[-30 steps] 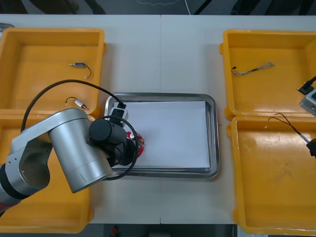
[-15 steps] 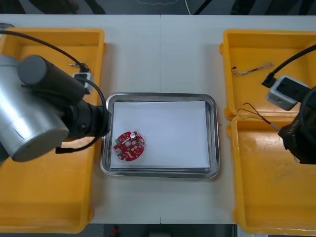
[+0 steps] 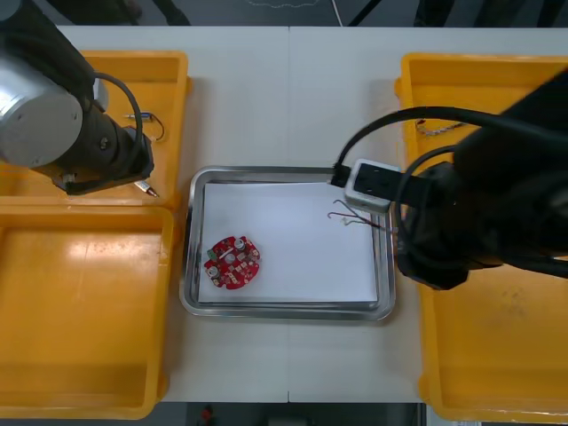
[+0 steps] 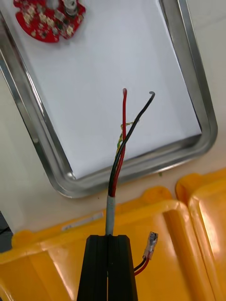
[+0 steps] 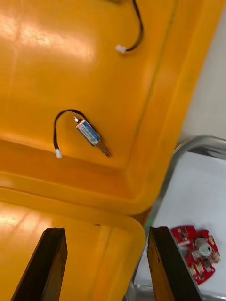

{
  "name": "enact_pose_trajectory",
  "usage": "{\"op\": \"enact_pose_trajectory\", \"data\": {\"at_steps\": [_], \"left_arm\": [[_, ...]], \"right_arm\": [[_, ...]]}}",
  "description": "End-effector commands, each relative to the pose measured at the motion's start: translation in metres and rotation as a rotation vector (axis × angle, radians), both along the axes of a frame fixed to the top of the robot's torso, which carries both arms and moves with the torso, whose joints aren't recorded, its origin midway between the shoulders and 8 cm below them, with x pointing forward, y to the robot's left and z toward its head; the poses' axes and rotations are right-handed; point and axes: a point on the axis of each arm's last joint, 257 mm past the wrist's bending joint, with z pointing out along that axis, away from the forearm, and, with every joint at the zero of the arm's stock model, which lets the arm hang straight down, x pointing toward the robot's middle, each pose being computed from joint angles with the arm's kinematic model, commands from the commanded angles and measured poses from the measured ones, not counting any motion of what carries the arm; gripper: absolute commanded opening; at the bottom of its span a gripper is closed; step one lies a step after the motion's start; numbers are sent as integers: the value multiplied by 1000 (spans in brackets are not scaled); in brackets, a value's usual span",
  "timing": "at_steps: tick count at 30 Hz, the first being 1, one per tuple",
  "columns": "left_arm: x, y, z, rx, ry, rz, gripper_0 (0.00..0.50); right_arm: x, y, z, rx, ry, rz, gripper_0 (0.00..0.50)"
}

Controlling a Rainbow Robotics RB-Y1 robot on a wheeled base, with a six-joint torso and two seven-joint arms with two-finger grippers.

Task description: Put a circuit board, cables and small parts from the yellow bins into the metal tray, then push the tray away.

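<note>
Your right gripper [image 4: 108, 239] is pinched shut on the grey sleeve of a thin cable of red, black and yellow wires [image 4: 119, 157]. It sits over the rim of the yellow plastic bins on the right [image 4: 141, 207], just beside the shallow rectangular metal tray with a white inside [image 3: 288, 173]. The cable's bare ends reach out over the tray's white inside near its right rim; you can't tell whether they touch it. The round red circuit board [image 3: 232, 263] lies flat in the tray's near-left part, well apart from the cable. Your left gripper [image 5: 106, 230] is spread wide with nothing between its fingers [image 5: 49, 263], above the wall between the two yellow plastic bins on the left [image 3: 169, 62]. Ahead of it in the far bin lies a small metal part on a black cable [image 5: 89, 134].
</note>
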Motion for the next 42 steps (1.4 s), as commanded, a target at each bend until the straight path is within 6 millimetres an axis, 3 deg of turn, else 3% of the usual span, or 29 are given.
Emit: {"op": "enact_pose_trajectory", "data": {"at_steps": [1, 6, 13, 19, 34, 42], "left_arm": [[26, 24, 35, 30, -31, 14, 500], [45, 38, 43, 3, -12, 63, 500], [66, 46, 53, -32, -18, 95, 500], [96, 54, 58, -82, -52, 128, 500], [154, 59, 56, -169, -108, 213, 500], [178, 50, 53, -190, -129, 241, 500]], "right_arm": [[5, 47, -1, -53, -27, 153, 0], [16, 75, -12, -127, -59, 251, 0], [37, 86, -27, -182, -67, 322, 0], [56, 86, -49, -213, -57, 341, 0], [56, 76, -140, -289, 34, 366, 0], [59, 68, -168, -292, 69, 358, 0]]}}
